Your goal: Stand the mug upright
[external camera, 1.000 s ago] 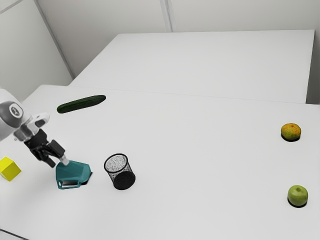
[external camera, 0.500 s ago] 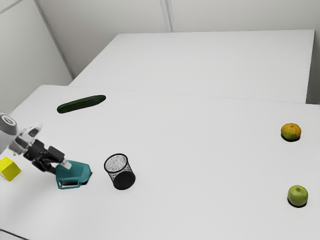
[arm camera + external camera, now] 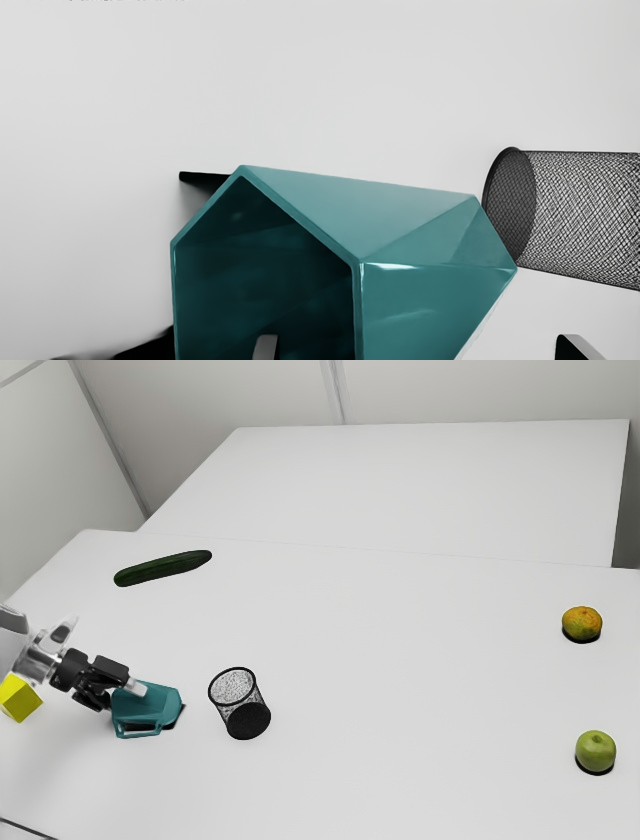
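The teal mug [image 3: 155, 703] lies on its side on the table, its handle at the edge nearest the exterior view's bottom. My gripper [image 3: 121, 698] is low at the mug's mouth, coming from the exterior view's left, with the hand tilted close to level. In the wrist view the faceted mug [image 3: 400, 300] turns its dark opening toward my hand. My gripper [image 3: 419, 347] stands open there, one fingertip [image 3: 266, 346] in front of or inside the mouth and the other [image 3: 575, 347] outside the wall. Contact with the wall cannot be told.
A black mesh cup [image 3: 240, 703] stands just past the mug, toward the exterior view's right. A yellow block [image 3: 18, 699] sits beneath the arm's side. The cucumber [image 3: 163, 568] lies farther back; an orange fruit [image 3: 582, 623] and a green apple [image 3: 596, 751] are far right.
My hand has come down and tilted closer to level, with the fingers now against or very near the mug's mouth. The mug has not visibly moved.
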